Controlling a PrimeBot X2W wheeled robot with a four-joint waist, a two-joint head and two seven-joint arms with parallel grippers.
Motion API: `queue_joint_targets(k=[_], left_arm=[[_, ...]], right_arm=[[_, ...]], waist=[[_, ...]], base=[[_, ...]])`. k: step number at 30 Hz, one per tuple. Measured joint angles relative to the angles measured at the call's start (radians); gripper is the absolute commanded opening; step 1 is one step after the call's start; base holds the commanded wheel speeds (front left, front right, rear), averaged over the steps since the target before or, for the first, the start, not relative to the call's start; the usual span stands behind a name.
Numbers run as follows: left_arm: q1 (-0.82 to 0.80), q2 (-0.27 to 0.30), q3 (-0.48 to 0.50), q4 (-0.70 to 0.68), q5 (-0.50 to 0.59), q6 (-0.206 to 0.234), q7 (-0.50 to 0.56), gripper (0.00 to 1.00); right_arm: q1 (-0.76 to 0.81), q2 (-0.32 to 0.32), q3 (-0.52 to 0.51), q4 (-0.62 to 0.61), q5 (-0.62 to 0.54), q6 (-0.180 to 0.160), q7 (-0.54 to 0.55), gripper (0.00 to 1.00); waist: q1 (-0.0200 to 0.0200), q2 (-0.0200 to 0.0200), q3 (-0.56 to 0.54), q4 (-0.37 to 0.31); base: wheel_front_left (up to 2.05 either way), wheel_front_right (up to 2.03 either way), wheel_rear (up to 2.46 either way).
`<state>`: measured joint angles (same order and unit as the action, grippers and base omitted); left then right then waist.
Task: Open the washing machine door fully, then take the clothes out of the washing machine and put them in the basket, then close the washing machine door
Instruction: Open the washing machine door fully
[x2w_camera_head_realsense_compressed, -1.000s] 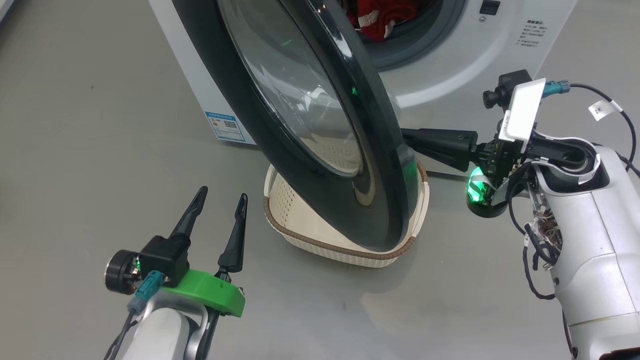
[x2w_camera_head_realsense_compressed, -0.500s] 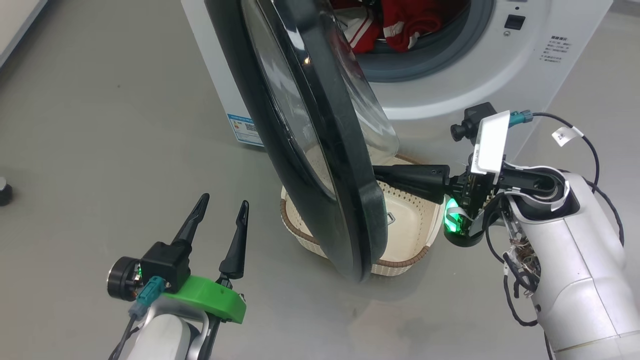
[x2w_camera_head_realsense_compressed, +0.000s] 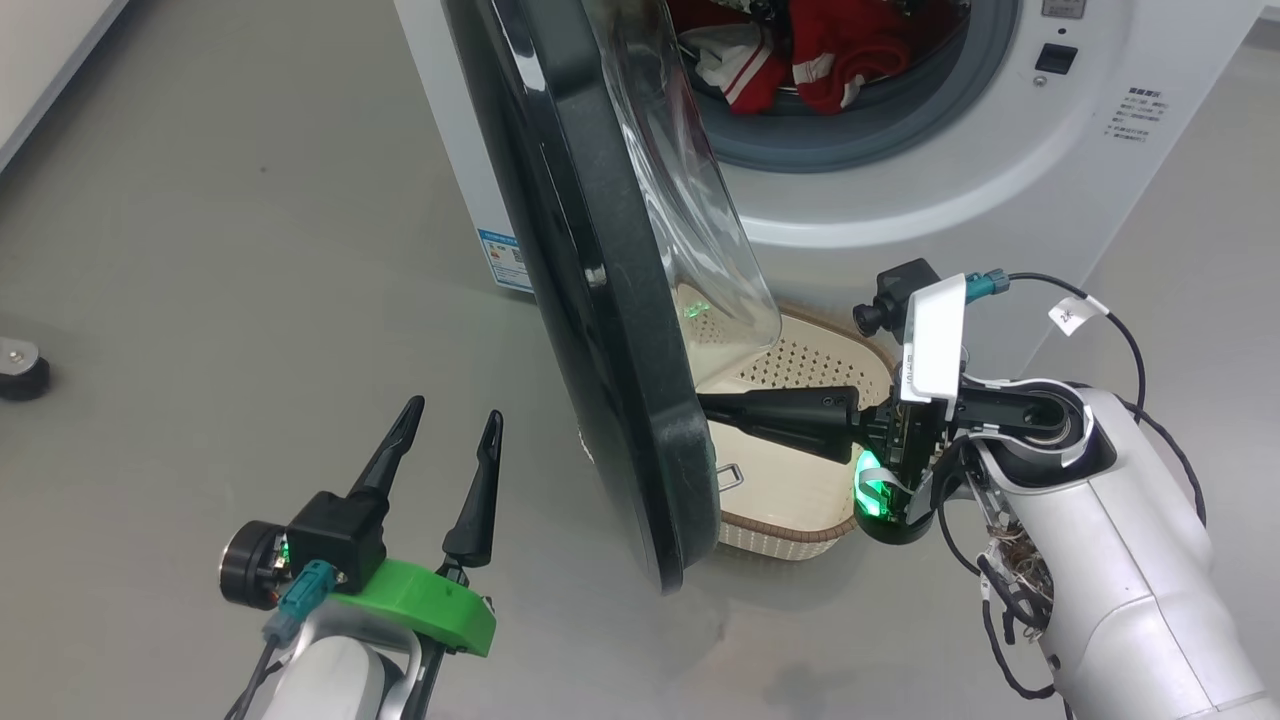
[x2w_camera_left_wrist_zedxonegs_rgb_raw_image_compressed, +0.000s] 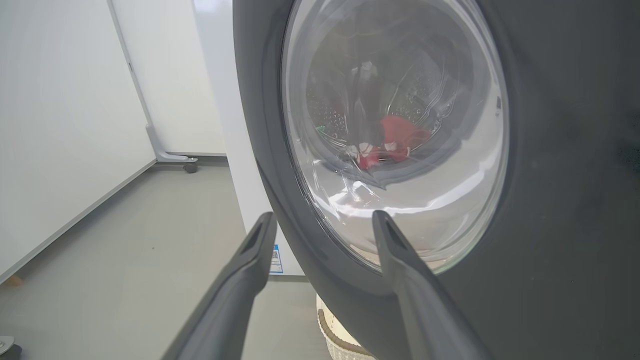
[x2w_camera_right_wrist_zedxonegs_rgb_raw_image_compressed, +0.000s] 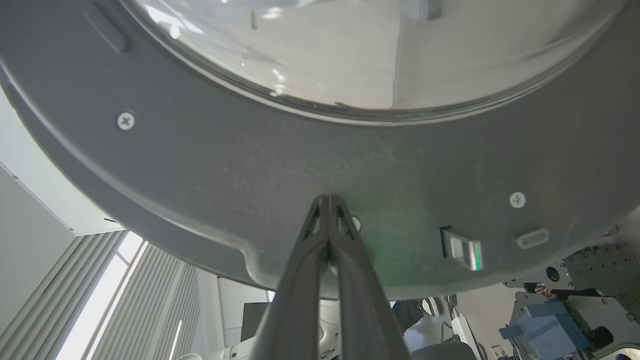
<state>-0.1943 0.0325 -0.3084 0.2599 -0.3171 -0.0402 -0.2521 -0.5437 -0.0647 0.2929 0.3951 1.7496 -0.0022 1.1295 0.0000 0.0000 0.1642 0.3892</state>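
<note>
The washing machine door (x2w_camera_head_realsense_compressed: 610, 300) stands swung out from the washing machine (x2w_camera_head_realsense_compressed: 1000, 190), seen nearly edge-on from the head, with its black rim running from the far top down to the near floor (x2w_camera_head_realsense_compressed: 200, 250) and the clear glass bowl bulging to the right side. The round opening is uncovered, and the clothes (x2w_camera_head_realsense_compressed: 830, 50), red with white stripes, lie inside the drum at its front lip. A small blue label sticker (x2w_camera_head_realsense_compressed: 503, 258) sits low on the machine's front, just left of the door.

The basket (x2w_camera_head_realsense_compressed: 800, 490) rests on the floor in front of the machine, just right of the door's lower part, its left end hidden behind the rim. Nothing lies in the part of it that shows.

The right claw (x2w_camera_head_realsense_compressed: 715, 408) reaches leftward over the basket with its two fingers pressed together and nothing between them; the wrist view shows the joined tips against the door's matt dark inner face, below the glass and near a screw and the latch.

The left claw (x2w_camera_head_realsense_compressed: 454, 408) hangs over the floor on the near left side of the door, apart from it, fingers spread wide and pinching nothing. From its wrist the door's outer glass fills the space ahead, the red clothes visible through it
</note>
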Motion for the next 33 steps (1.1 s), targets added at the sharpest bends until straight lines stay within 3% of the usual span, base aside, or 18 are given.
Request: queue_joint_targets(k=[18, 25, 33], left_arm=[[0.011, 0.0, 0.0, -0.003, -0.001, 0.003, 0.0, 1.0], [0.012, 0.0, 0.005, -0.004, -0.001, 0.006, 0.0, 1.0], [0.024, 0.001, 0.016, -0.005, -0.001, 0.01, 0.0, 1.0]], right_arm=[[0.042, -0.001, 0.091, -0.038, 0.094, 0.0, -0.055, 0.0], [0.06, 0.002, 0.083, -0.045, 0.107, 0.001, -0.09, 0.0], [0.1, 0.003, 0.014, -0.06, 0.117, 0.036, -0.15, 0.0]], waist=[[0.0, 0.0, -0.009, 0.027], [0.0, 0.0, -0.011, 0.023], [0.0, 0.0, -0.018, 0.007]], base=[[0.0, 0.0, 0.0], [0.0, 0.0, 0.0], [0.0, 0.0, 0.0]])
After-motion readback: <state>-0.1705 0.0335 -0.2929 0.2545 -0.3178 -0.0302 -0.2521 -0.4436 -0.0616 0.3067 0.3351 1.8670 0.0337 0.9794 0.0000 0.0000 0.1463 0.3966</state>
